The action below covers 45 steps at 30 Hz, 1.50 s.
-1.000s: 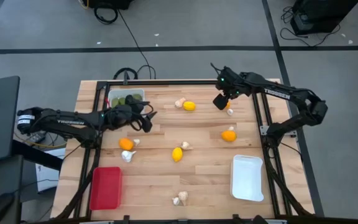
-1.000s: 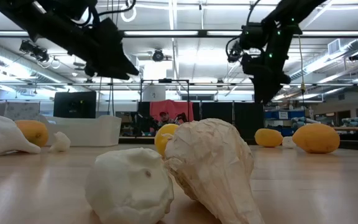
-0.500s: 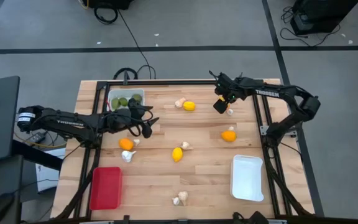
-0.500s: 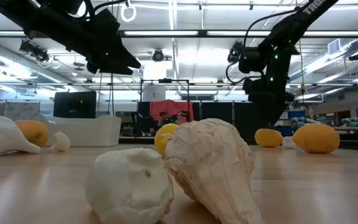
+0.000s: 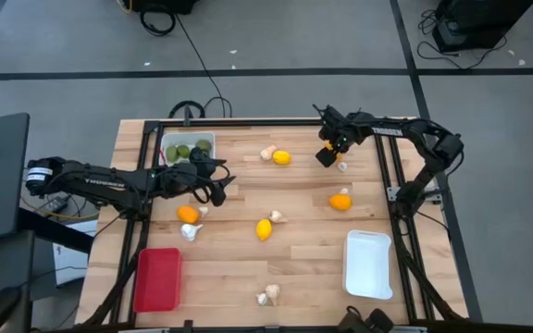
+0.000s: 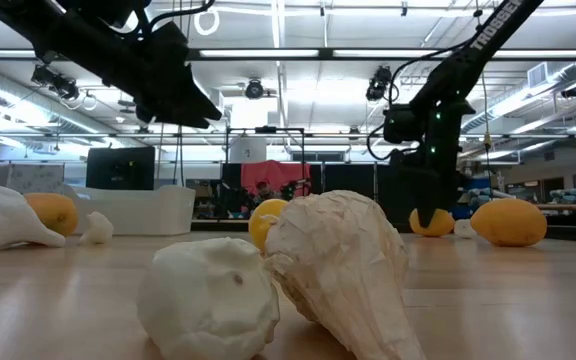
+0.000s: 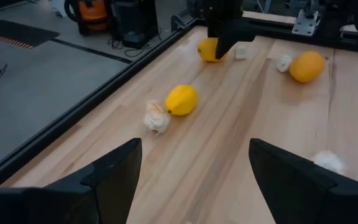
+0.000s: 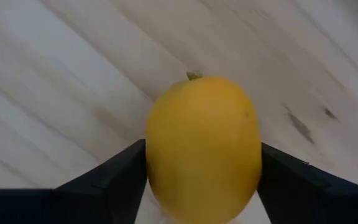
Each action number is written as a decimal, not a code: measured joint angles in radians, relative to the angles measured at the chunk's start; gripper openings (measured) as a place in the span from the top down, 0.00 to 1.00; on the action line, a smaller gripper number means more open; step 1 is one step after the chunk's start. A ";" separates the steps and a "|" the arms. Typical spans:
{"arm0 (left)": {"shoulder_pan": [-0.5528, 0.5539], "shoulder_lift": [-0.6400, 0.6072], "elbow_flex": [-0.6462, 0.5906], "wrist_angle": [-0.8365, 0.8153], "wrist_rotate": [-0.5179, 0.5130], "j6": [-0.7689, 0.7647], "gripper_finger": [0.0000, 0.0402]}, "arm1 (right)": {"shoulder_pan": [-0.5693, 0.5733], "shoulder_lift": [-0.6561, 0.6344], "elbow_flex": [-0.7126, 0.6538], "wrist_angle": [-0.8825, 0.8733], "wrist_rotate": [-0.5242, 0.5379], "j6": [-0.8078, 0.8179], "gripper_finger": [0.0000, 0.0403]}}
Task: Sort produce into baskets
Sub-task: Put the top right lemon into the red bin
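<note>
My right gripper [image 5: 328, 155] is open at the table's far right, lowered over a yellow-orange fruit [image 8: 202, 146] that rests on the wood. Its two fingers stand on either side of the fruit, which the gripper hides in the high view. The fruit also shows in the low view [image 6: 436, 222]. My left gripper [image 5: 222, 180] is open and empty above the table, beside the far-left white tray [image 5: 202, 139], which holds dark green fruits [image 5: 185, 150]. A red tray [image 5: 158, 279] lies near left and a white tray [image 5: 369, 265] near right. My right gripper comes at the yellow fruit from above, pointing down, with one finger [image 8: 126, 171] close at each side of it. I cannot tell whether the fingers touch it. The fruit sits on the table.
Loose on the wood lie yellow fruits [image 5: 282, 157] [image 5: 340, 201] [image 5: 264, 229] [image 5: 188, 214] and whitish garlic pieces [image 5: 342, 166] [image 5: 268, 153] [image 5: 189, 232] [image 5: 266, 295]. A black frame rail [image 5: 387, 176] runs along the right side.
My right gripper has gone down from well above the table to the yellow fruit, and its fingers now stand around it. The fruit has stayed where it was.
</note>
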 joint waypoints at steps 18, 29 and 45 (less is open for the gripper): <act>-0.002 0.000 0.000 0.027 0.078 -0.195 0.25 | 0.408 -0.103 0.000 0.390 -0.039 0.023 0.41; -0.002 0.143 0.000 0.319 0.294 -0.234 0.25 | 0.761 -0.102 0.000 0.763 0.293 -0.199 0.41; -0.002 0.395 0.015 0.748 0.311 -0.120 0.25 | 0.822 -0.102 0.001 0.808 0.361 -0.228 0.40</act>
